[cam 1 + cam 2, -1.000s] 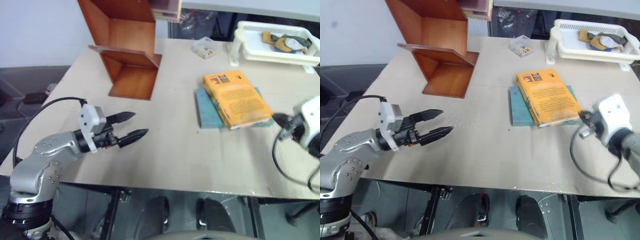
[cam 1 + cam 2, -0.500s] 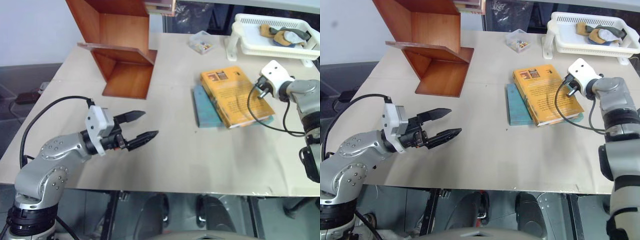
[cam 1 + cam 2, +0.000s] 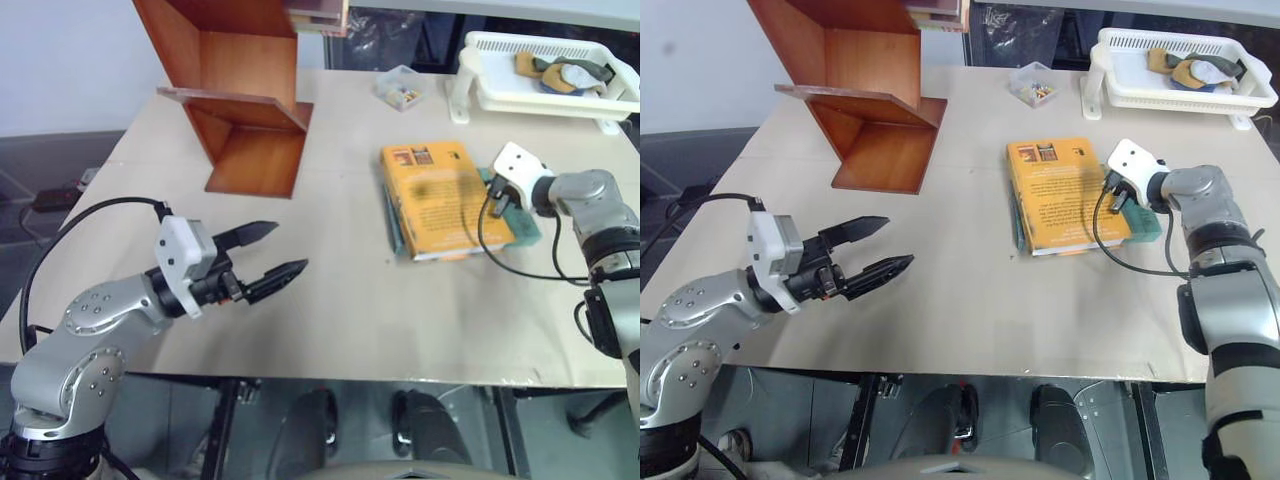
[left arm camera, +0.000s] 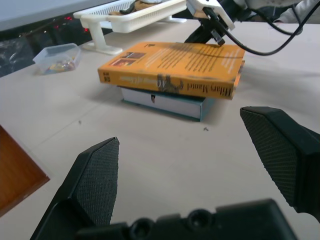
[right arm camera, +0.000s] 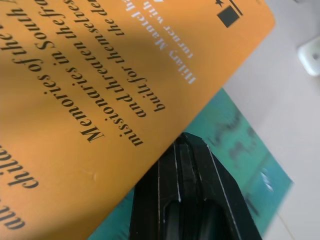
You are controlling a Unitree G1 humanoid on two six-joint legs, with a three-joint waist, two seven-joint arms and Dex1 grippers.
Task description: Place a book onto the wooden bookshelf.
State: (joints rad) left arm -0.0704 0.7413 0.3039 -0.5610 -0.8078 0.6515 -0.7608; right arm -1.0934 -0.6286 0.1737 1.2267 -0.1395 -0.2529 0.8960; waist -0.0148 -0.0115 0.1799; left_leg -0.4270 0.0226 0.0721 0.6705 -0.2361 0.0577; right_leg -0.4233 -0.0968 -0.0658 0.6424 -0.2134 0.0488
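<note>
The thick orange-yellow paperback book [image 3: 439,200] lies flat on a thinner teal-blue book [image 5: 235,150] at the right of the beige table [image 3: 340,300], well apart from the reddish-brown wooden bookshelf [image 3: 245,90] at the far left. The right gripper [image 5: 187,150], its fingers pressed together, touches the right edge of the paperback, holding nothing. The left gripper [image 3: 268,255] hovers over the near left of the table with fingers spread apart.

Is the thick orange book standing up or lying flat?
Lying flat. The thick orange-yellow paperback book rests cover-up on a thinner teal-blue book on the beige table.
</note>
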